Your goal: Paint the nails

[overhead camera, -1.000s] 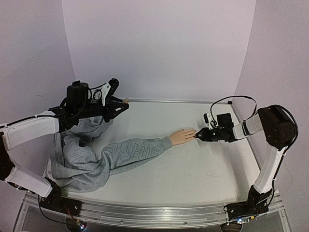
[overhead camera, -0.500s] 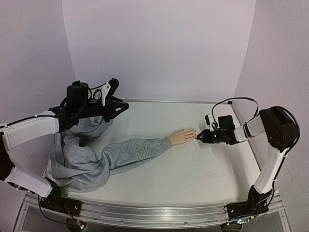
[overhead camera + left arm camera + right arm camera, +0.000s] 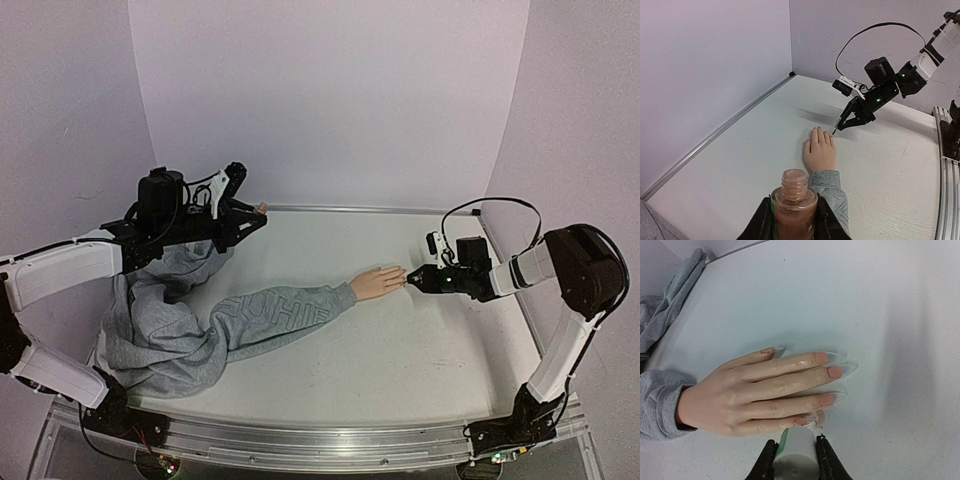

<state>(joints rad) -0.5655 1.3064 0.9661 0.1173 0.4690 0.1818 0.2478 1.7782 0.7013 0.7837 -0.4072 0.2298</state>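
Note:
The peach mannequin hand [image 3: 378, 282] lies flat on the white table, fingers pointing right, at the end of a grey sleeve [image 3: 285, 315]. In the right wrist view its nails [image 3: 826, 399] are peach-painted with long clear tips. My right gripper [image 3: 796, 442] is shut on a white brush cap [image 3: 796, 457] and hovers at the little finger's nail [image 3: 802, 421], where the polish looks smeared. The brush itself shows under the cap in the left wrist view. My left gripper [image 3: 794, 202] is shut on an uncapped bottle [image 3: 794, 200] of brownish polish, held up at the back left, far from the hand.
The rest of the grey sweatshirt [image 3: 160, 335] is heaped at the table's left side under my left arm. A metal rail [image 3: 350, 209] runs along the back edge by the wall. Another rail [image 3: 300, 440] lines the near edge.
My right wrist has drawn back slightly to the right, while the brush end stays at the fingertips. The left arm and bottle have not moved.

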